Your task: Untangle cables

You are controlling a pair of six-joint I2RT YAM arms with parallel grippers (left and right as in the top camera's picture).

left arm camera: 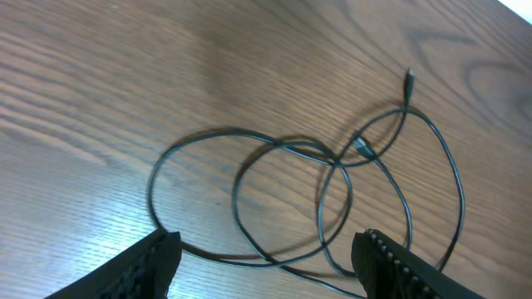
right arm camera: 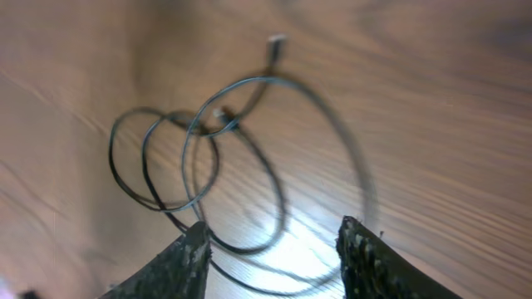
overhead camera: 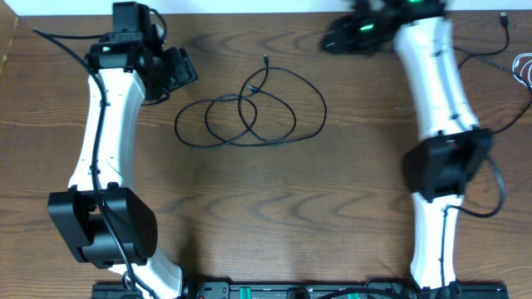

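Brown wood with a strong grain makes the table [overhead camera: 266, 216], and a white arm stands at each side of the overhead frame. A thin black cable [overhead camera: 325, 108] lies flat in the upper middle of that frame, between the two arms. It forms several loops that cross over one another, and one small plug end [overhead camera: 264, 59] points toward the top edge.

At the upper left, the left gripper [overhead camera: 173, 71] is just beside the coil and does not touch it. In the left wrist view its fingers [left arm camera: 158, 257] stand wide apart at the lower edge, with nothing held between them, and the loops lie on the wood beyond them.

At the top of the overhead frame, right of the coil and apart from it, the right gripper [overhead camera: 341, 37] looks blurred. In the right wrist view its fingers [right arm camera: 193, 257] are also apart and hold nothing, with the coil lying past them.

Near the upper right corner, a white cable [overhead camera: 522, 66] shows at the frame edge, and a second black cord [overhead camera: 504, 18] lies just beside it.
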